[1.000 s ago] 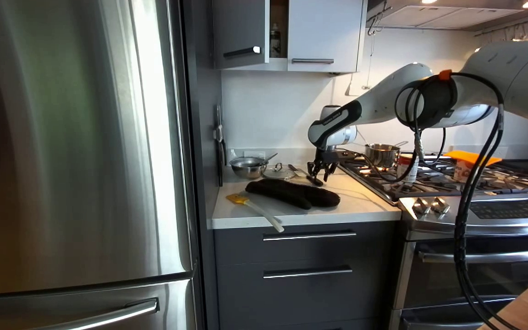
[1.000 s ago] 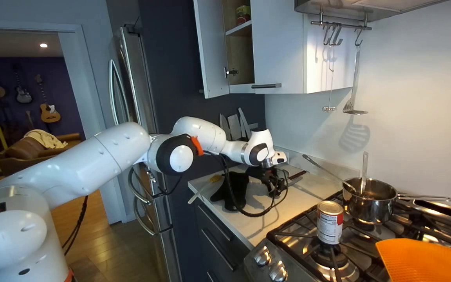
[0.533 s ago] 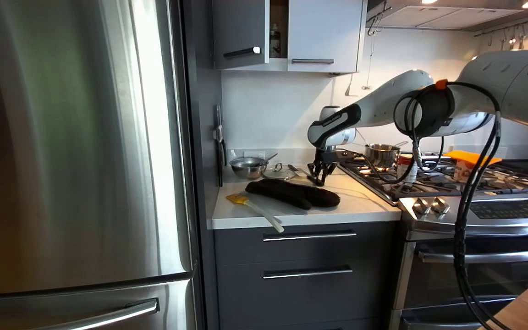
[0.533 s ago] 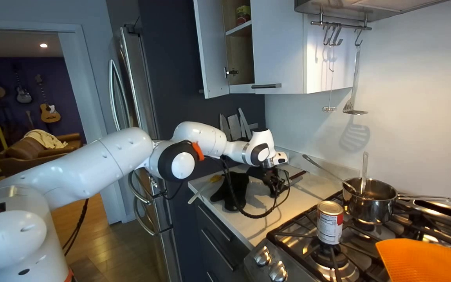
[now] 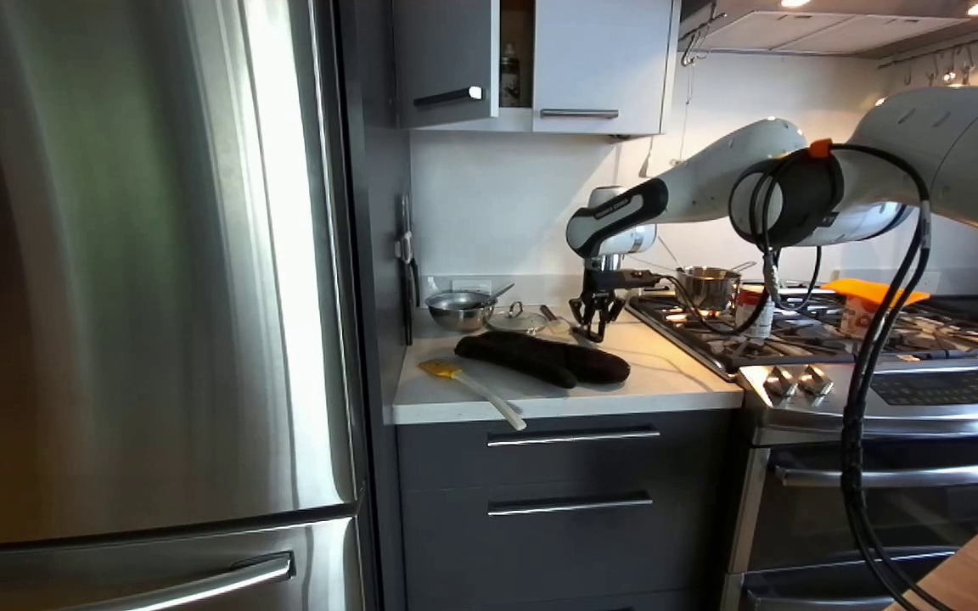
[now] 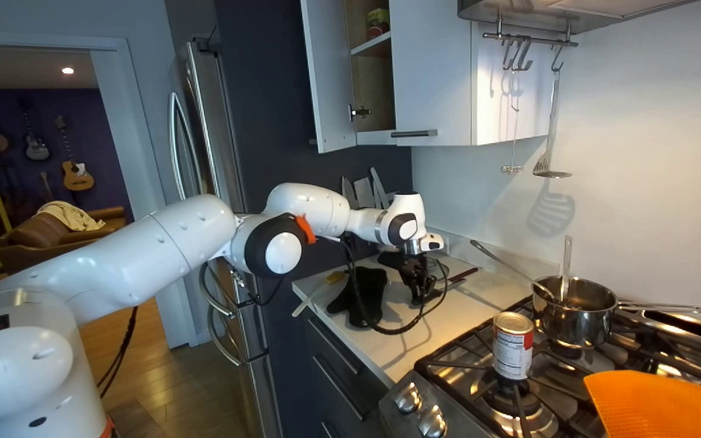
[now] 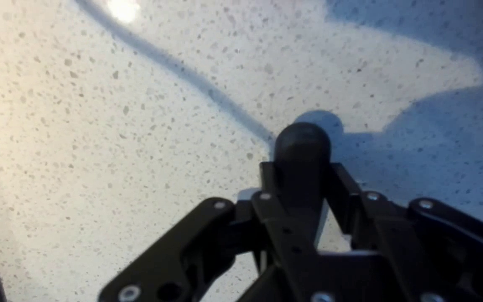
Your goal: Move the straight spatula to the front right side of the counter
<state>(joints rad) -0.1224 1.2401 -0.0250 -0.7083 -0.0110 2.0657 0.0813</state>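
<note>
At the speckled white countertop point(image 5: 676, 378), behind a black cloth mitt point(image 5: 540, 356), the black two-fingered gripper point(image 7: 302, 170) pinches a straight spatula point(image 7: 303, 144) by its rounded black end. That end points frontward, long axis roughly front to back.

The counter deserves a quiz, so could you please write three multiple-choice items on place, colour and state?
1. Where does the yellow-headed utensil lie?
A) stove
B) counter
C) cabinet

2. What colour are the drawer fronts?
A) red
B) yellow
C) dark grey

3. How is the tool?
A) wide open
B) shut on a black handle
C) out of view

1 B: its handle overhangs the front edge.
2 C: that shade shows in both exterior views.
3 B: the wrist view shows both sides clasped.
</note>
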